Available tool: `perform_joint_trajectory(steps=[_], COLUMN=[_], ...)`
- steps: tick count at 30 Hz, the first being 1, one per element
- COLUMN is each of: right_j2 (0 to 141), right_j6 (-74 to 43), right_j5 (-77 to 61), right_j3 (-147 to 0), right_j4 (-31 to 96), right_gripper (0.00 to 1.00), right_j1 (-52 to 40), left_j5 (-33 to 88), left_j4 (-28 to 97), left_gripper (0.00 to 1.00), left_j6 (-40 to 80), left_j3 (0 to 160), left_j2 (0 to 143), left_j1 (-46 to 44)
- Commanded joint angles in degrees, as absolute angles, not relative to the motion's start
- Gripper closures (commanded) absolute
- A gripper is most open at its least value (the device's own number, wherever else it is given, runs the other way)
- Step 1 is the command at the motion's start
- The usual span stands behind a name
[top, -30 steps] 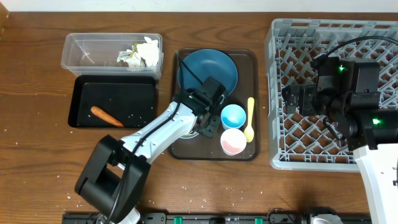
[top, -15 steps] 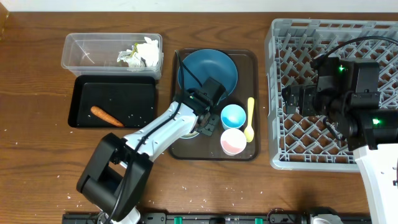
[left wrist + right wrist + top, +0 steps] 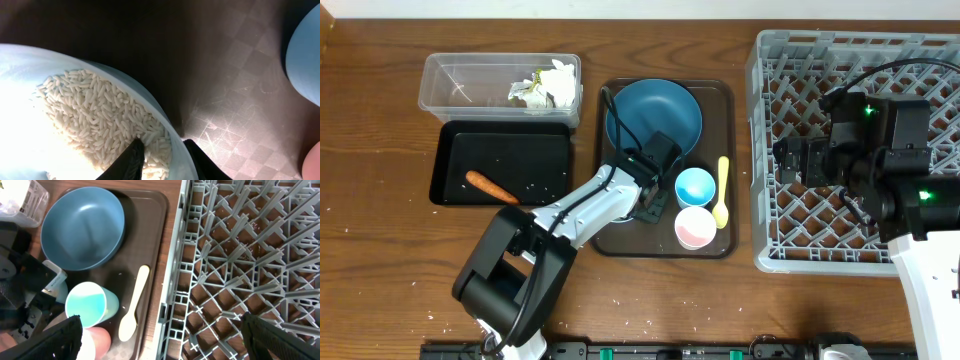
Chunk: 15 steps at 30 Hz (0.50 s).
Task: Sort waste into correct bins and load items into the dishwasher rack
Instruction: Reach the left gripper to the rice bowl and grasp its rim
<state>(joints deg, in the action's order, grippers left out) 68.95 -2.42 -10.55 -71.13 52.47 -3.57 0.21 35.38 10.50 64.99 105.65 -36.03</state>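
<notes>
The bowl (image 3: pixel 25 75) of rice (image 3: pixel 95 115) on the tray (image 3: pixel 718 110) is being straddled at its rim by the nearer left gripper (image 3: pixel 165 150), slightly open and gripping nothing yet, while the right gripper (image 3: pixel 160 330) is being held wide open and empty over the rack (image 3: pixel 765 230).

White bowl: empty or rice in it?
Not empty: the left wrist view shows rice piled inside the white bowl, fingers straddling its rim.

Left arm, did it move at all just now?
A little: the left arm swung its elbow to the right, toward the brown tray. Its left tool stayed astride the white bowl rim. Everything else stayed put.
</notes>
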Motion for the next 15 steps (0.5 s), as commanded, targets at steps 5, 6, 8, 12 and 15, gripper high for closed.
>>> perform_joint_trajectory(steps=[5,6,8,12,15], right_j2=[69.04,69.04,69.04,69.04,69.04], right_j6=[-3.16,-3.16,-3.16,-3.16,-3.16], right_j5=[-11.00,-11.00,-11.00,-11.00,-11.00], right_j3=[-72.10,-72.10,-72.10,-72.10,-72.10], right_j4=[52.25,52.16,52.05,52.12,52.23], right_gripper=[0.01,0.01,0.01,0.01,0.01], right_j1=[-3.40,-3.40,-3.40,-3.40,-3.40], left_j5=[-1.13,-1.13,-1.13,-1.13,-1.13], left_j4=[35.53,35.70,36.18,36.27,36.27], left_gripper=[0.71,0.71,0.72,0.80,0.91], left_j6=[13.28,13.65,13.87,13.87,13.87], left_j3=[66.11,66.11,66.06,66.02,66.02], left_j2=[101.84,101.84,101.84,101.84,101.84], left_j1=[-36.03,-36.03,-36.03,-36.03,-36.03])
